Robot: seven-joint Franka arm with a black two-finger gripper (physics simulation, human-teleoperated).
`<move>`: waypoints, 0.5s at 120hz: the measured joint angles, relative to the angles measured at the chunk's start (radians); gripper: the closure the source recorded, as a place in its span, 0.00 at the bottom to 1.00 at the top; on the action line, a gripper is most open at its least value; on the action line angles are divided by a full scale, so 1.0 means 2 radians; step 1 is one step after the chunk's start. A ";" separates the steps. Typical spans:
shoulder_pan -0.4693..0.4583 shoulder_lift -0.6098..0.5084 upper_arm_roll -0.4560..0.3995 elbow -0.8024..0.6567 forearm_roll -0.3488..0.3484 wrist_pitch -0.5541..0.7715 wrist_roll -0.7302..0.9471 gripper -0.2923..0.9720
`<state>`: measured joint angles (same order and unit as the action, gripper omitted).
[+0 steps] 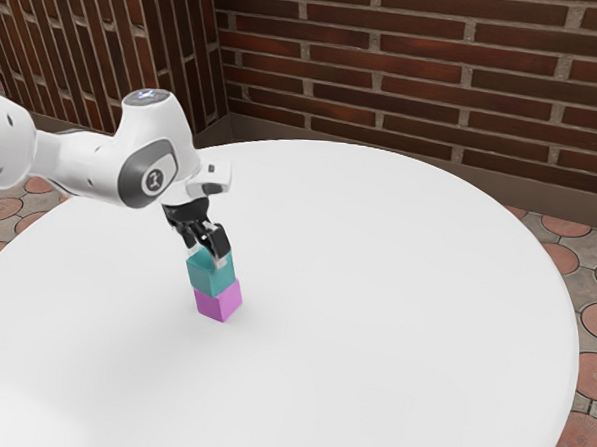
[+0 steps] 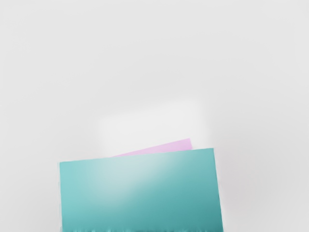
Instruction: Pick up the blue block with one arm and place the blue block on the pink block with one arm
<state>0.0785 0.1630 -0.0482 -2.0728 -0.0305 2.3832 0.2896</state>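
White table (image 1: pixel 394 319) spreads beneath the gripper (image 1: pixel 213 249), whose fingers clamp the blue block (image 1: pixel 213 279) directly below it, sitting slightly skewed on the pink block (image 1: pixel 220 302). Letting go while it is twisted or off-centre could tip it off.

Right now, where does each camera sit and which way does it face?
Exterior view: beside the table, angled down at the blue block on the pink block; shows the arm and gripper.
Wrist view: on the hand, facing down onto the blue block's top, pink block edge beyond.
Shared: both blocks and the table.
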 joint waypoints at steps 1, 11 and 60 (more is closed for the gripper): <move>0.000 -0.001 0.000 0.000 0.000 0.000 0.000 0.25; 0.000 -0.017 0.000 0.014 0.000 -0.021 0.006 0.25; 0.000 -0.021 0.001 0.056 -0.012 -0.103 0.048 0.23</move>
<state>0.0781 0.1215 -0.0466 -1.9610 -0.0543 2.1772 0.3847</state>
